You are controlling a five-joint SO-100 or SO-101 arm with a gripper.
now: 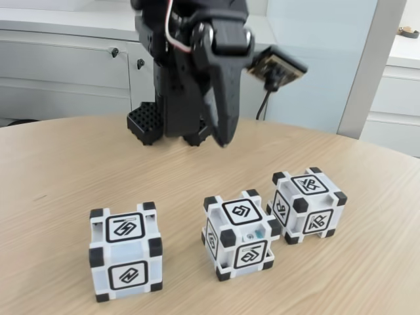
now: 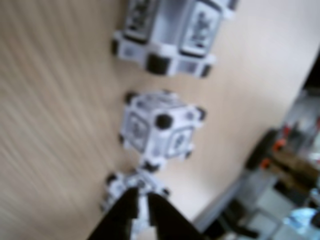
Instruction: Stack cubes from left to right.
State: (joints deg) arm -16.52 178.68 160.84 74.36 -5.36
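**Op:** While I'm watching both feeds, all three cubes are sitting flat on the wooden table (image 1: 59,164), none stacked. In the fixed view the left cube (image 1: 126,251) is standing apart from the others, nearest the camera. The middle cube (image 1: 239,234) is sitting just beside the right cube (image 1: 306,205); whether they're touching, I can't tell.

**Eng:** Wrist view agreeing?

**Op:** Yes, blurred though. It's showing the three running top to bottom: one cube at the top edge (image 2: 167,37), one in the centre (image 2: 160,127), one at the bottom (image 2: 131,192), partly hidden behind the fingertips. Symbols on the faces aren't readable there.

**Eng:** Gripper?

**Op:** The gripper (image 1: 222,139) is hanging above the table, behind the cubes and well clear of them, tip pointing down, roughly in line with the middle cube in the fixed view. It's carrying nothing. In the wrist view the gripper (image 2: 142,205) is coming in from the bottom edge with the jaws standing narrow, only a thin gap between the tips.

**Eng:** Anything else around?

**Op:** The arm's black base (image 1: 147,123) is sitting on the far side of the table, the wrist camera (image 1: 279,67) is sticking out to the right of the arm, and white cabinets (image 1: 65,69) are running behind.
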